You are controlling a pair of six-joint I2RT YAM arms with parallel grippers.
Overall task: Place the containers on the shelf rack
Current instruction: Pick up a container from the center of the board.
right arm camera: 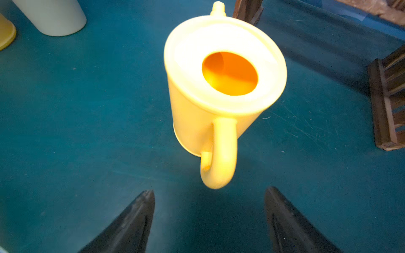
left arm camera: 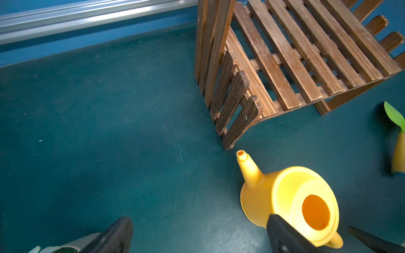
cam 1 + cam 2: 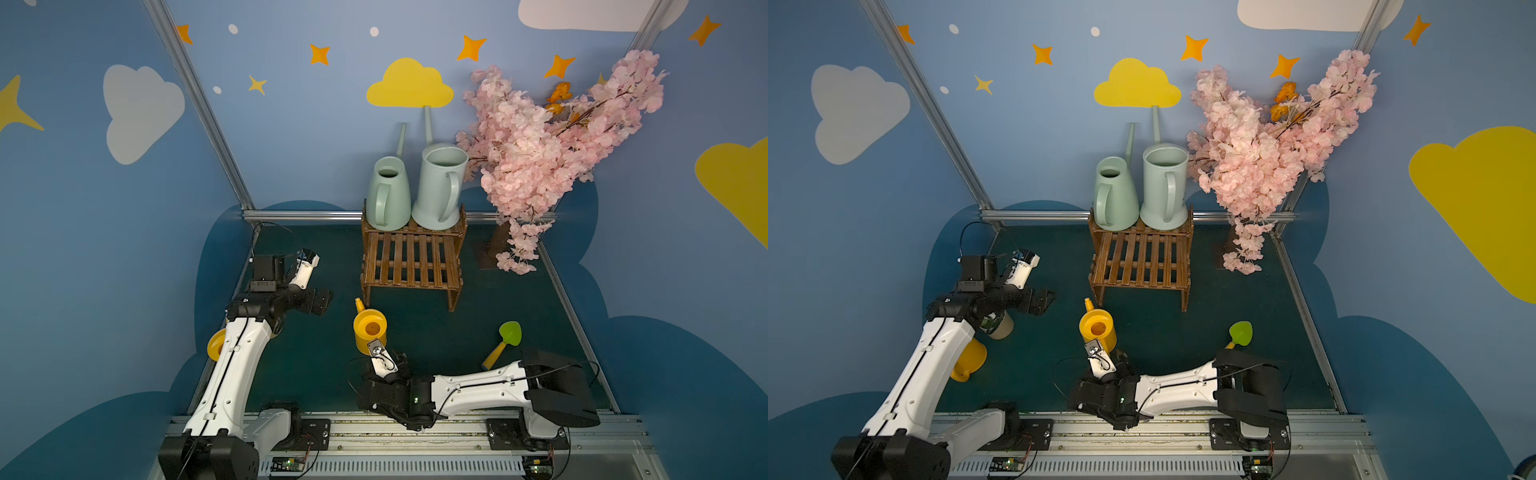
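The right gripper (image 1: pixel 209 192) was held wide, empty, a yellow can (image 1: pixel 197 109) just ahead. The left gripper (image 2: pixel 199 218) was spread wide.

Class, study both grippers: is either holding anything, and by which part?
Nothing is held. The right gripper is open just short of the handle of the yellow watering can; the left gripper is open, empty.

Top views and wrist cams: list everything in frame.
shelf rack: 1, dark brown, back centre
tall watering cans: 2, pale green, upper tier of rack
small watering cans: 2, yellow, one on floor before rack, one partly behind left arm
toy shovel: 1, green and yellow, floor, by right arm
blossom tree: 1, pink, back right corner
small pot: 1, cream, under left arm
left gripper: 1, black, open, left of rack
right gripper: 1, black, open behind floor can's handle
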